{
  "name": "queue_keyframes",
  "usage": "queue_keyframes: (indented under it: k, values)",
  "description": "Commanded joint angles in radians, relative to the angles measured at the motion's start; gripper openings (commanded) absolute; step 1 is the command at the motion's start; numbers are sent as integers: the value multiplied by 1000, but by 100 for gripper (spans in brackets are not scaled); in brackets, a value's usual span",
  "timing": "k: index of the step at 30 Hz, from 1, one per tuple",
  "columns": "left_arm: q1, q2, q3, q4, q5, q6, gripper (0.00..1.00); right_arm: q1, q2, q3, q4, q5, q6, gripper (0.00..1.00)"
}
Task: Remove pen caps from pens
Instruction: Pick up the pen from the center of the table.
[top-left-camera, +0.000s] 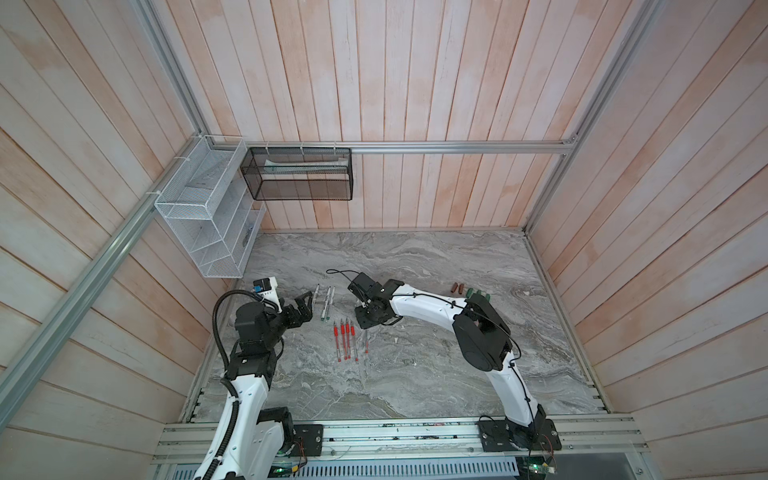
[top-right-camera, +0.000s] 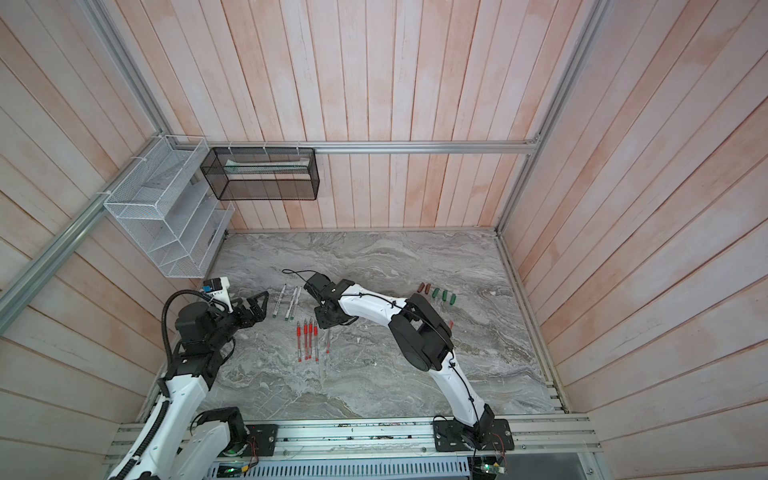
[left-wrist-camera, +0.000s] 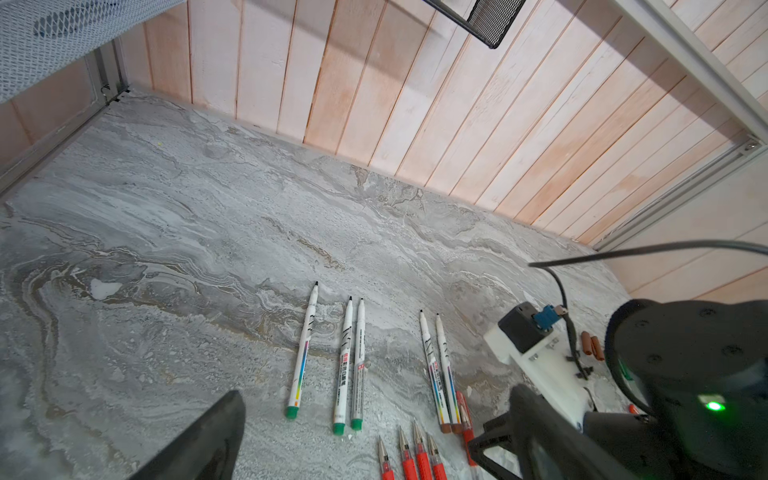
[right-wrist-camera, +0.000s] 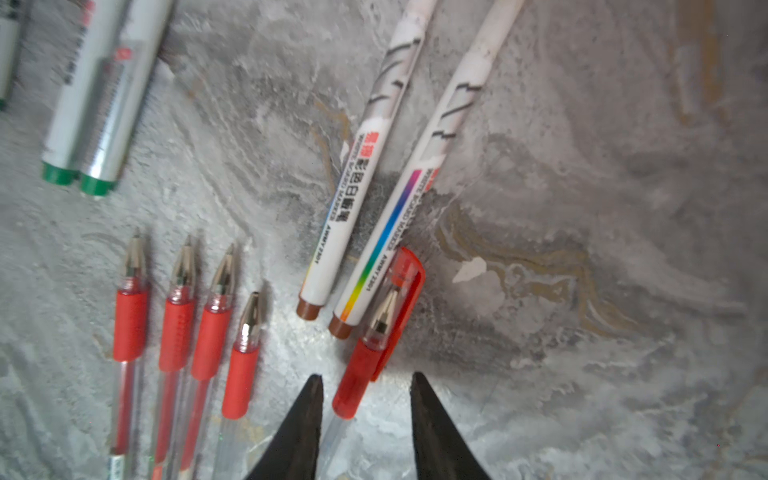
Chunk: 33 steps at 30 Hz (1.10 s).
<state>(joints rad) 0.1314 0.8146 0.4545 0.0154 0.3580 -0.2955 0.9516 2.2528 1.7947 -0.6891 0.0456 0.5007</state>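
A grey marbled counter (top-left-camera: 415, 257) is walled by pale pinkish wooden planks (top-left-camera: 395, 83). Above its far left corner a white wire rack (top-left-camera: 199, 216) hangs from the aluminium frame (top-left-camera: 457, 146). A black mesh basket (top-left-camera: 297, 174) hangs just beside it over the far edge, with something pale and long inside

Open tabletop (top-left-camera: 436, 257) behind close-packed pens (top-left-camera: 343, 331)

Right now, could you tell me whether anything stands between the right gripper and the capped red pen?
Nothing visible does: the right gripper, jaws open, flanks the capped red pen. A brown-ended marker lies close beside its cap.
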Motion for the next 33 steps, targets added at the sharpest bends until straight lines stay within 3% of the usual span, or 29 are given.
queue_keyframes:
  k: [1, 5, 19, 28, 33]
  values:
    - [8, -8, 27, 15, -8, 15, 100, 9, 36, 23, -117, 55, -27, 35]
    - [2, -13, 16, 11, -1, 13, 100, 4, 13, -45, -117, 98, -31, 30]
    - [4, -10, 15, 20, 24, -2, 100, -98, -166, -291, -11, 61, -11, 9]
    - [-13, -1, 2, 141, 252, -141, 100, -213, -360, -356, 141, -52, 24, 8]
    - [-33, 16, -7, 260, 388, -234, 100, -252, -492, -469, 401, -209, 93, 7]
